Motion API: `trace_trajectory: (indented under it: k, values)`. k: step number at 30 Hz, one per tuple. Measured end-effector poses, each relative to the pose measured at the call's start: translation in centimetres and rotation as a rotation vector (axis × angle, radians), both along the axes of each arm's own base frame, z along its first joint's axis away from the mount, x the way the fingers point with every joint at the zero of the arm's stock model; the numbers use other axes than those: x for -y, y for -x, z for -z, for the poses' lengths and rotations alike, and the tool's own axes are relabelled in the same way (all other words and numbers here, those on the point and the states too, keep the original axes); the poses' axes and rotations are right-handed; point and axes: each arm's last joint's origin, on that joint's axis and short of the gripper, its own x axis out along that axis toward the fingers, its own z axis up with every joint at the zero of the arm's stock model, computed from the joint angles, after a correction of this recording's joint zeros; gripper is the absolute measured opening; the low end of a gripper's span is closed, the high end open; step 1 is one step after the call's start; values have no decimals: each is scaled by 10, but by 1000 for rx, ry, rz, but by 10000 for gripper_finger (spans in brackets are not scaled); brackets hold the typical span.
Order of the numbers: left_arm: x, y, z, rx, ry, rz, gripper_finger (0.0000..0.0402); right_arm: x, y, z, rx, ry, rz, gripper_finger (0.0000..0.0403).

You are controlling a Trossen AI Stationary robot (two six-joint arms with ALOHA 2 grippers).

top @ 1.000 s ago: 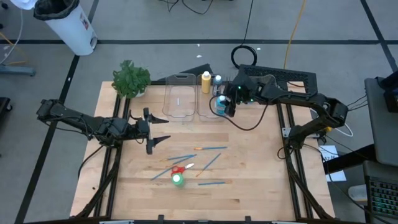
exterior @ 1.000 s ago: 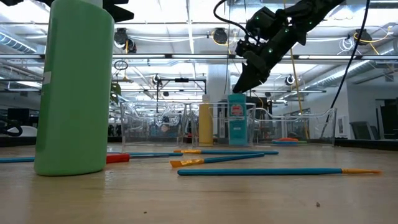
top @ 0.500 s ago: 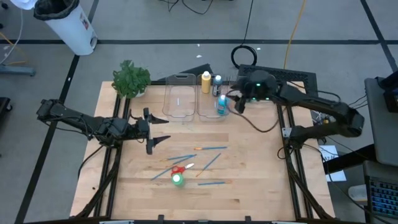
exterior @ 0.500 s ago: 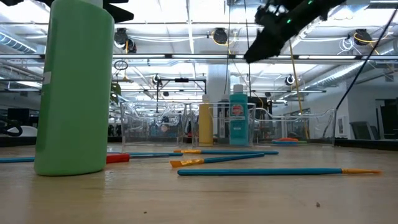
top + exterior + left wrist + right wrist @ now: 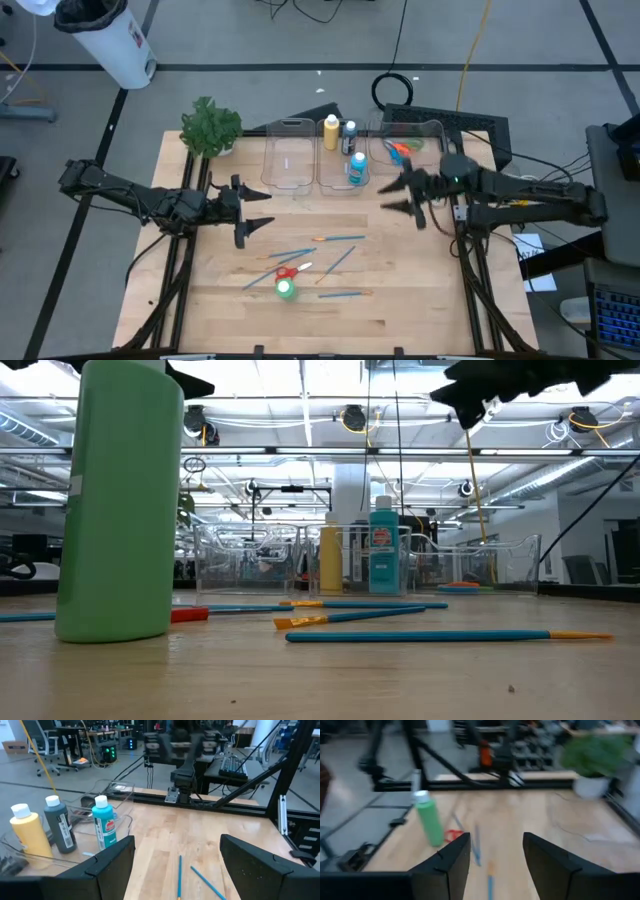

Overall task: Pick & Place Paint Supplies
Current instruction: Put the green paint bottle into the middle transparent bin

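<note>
Blue bottle: now released in middle bin. Right hand: withdrawn, open, empty. Left hand: open, idle. Brushes remain.

The right pincer has left the blue bottle in the bin, swinging away empty.
</note>
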Motion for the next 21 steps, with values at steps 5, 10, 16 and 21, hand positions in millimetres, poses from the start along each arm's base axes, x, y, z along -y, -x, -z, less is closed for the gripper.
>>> trace_trajectory:
  k: [5,10,16,21]
  values:
    - [1,-2,2,-5,32,-6,294,-22,0,23,99,56,-131,171]
    - [3,-9,7,-17,71,-11,294,-34,1,40,99,107,-208,171]
    - [13,-25,5,58,35,210,294,-36,3,40,107,111,-220,171]
    - [25,-38,7,29,41,325,294,-36,3,40,105,112,-219,171]
